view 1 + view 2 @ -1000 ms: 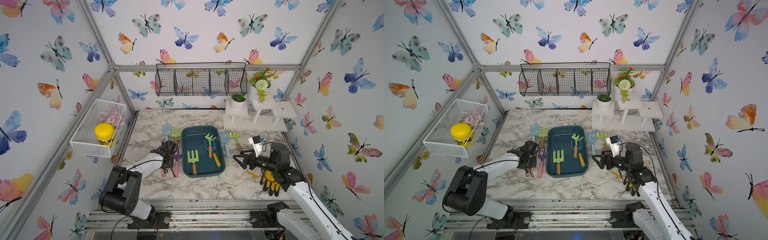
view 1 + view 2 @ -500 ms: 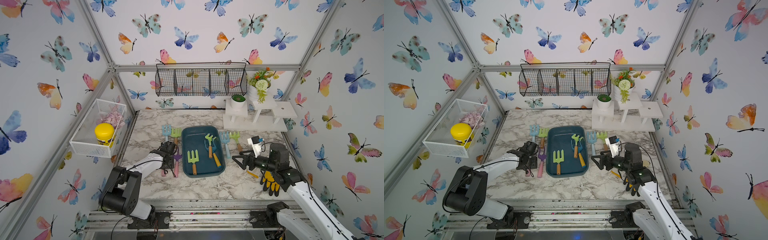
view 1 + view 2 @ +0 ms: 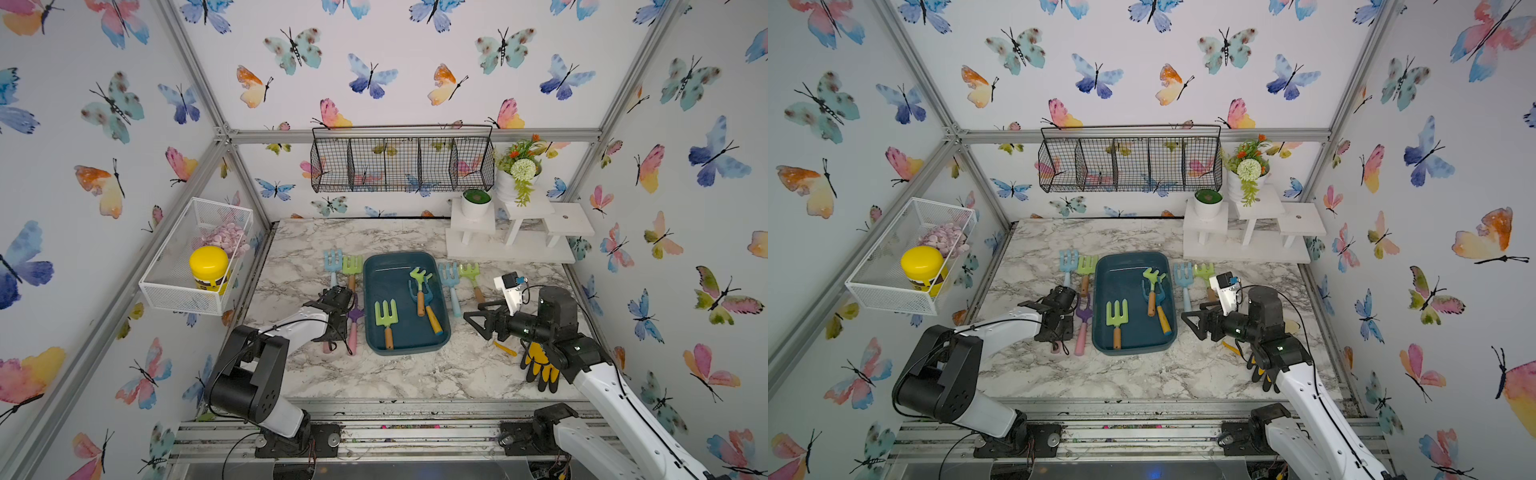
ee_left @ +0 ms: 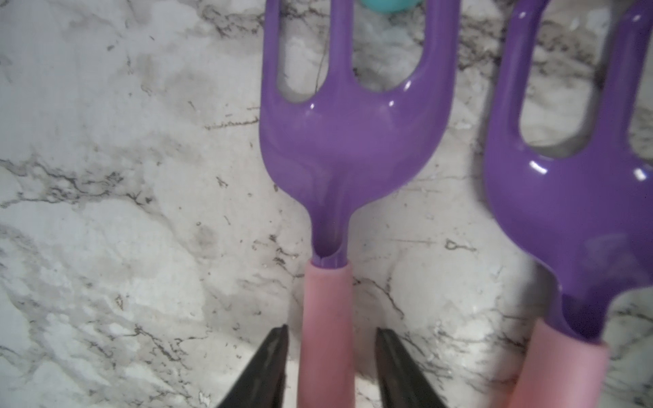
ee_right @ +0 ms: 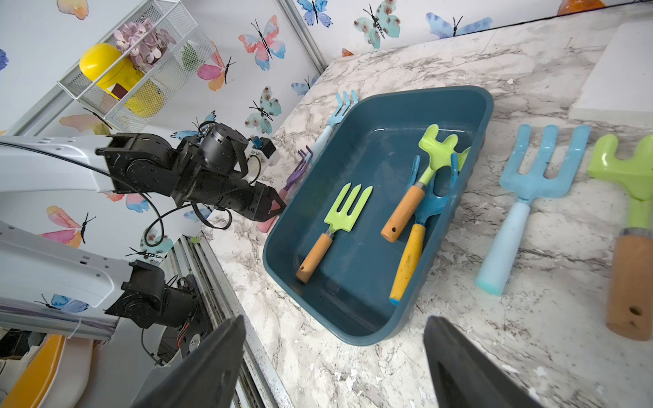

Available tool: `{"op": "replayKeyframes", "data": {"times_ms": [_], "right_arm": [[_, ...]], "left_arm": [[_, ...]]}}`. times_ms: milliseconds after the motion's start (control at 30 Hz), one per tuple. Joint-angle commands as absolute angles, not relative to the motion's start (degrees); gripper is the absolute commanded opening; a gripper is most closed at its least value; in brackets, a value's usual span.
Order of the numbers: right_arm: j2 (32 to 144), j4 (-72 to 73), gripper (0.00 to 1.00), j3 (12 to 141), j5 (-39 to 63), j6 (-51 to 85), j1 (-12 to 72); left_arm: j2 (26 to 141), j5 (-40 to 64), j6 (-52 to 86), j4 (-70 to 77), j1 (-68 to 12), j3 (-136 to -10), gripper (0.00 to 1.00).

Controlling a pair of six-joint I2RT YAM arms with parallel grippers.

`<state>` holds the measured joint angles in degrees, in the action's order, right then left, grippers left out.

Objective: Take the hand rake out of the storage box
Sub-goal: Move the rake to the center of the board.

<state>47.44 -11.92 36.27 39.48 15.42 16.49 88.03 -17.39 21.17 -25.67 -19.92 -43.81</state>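
Jaws released, our left gripper (image 4: 331, 330) straddles a purple fork (image 4: 353, 148) beside the storage box (image 3: 395, 282); our right gripper (image 5: 334, 319) gapes.

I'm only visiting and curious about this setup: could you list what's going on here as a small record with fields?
Box: shallow dark teal plastic storage box, on marble tabletop
Inside: lime-green hand rake, wooden handle; lime-green fork, wooden handle; blue tool, yellow handle
Left pincer: open, straddling purple plastic fork's pink handle, outside box
Right pincer: open, empty, beside box
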Motion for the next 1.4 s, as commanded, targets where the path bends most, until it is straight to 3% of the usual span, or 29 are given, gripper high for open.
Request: {"op": "replayKeyframes", "data": {"times_ms": [0,267,800,900,1033,1167,1367], "right_arm": [[47.4,-11.5,0.86,35.8,41.0,15.5,16.9],[47.5,-11.4,0.86,35.7,40.9,15.5,17.0],[47.7,-11.4,0.86,35.7,41.0,15.5,17.1],[47.7,-11.4,0.86,35.6,41.0,15.5,17.1],[48.1,-11.4,0.86,35.7,40.8,15.5,17.1],[48.7,-11.6,0.86,35.8,40.5,15.5,17.1],[50.6,-12.2,0.86,36.4,39.4,15.5,17.2]], "left_arm": [[88.6,-16.5,21.4,-26.5,-19.6,-43.0,0.30],[88.9,-16.9,22.4,-27.3,-19.8,-43.0,0.22],[86.6,-17.8,24.6,-32.3,-24.0,-44.9,0.21],[87.2,-18.0,24.7,-32.0,-24.0,-44.8,0.31],[86.6,-19.5,24.6,-32.0,-24.2,-45.3,0.65],[83.4,-21.5,24.2,-32.9,-24.3,-47.0,0.92],[74.3,-22.8,23.6,-32.0,-24.5,-48.2,0.94]]}}
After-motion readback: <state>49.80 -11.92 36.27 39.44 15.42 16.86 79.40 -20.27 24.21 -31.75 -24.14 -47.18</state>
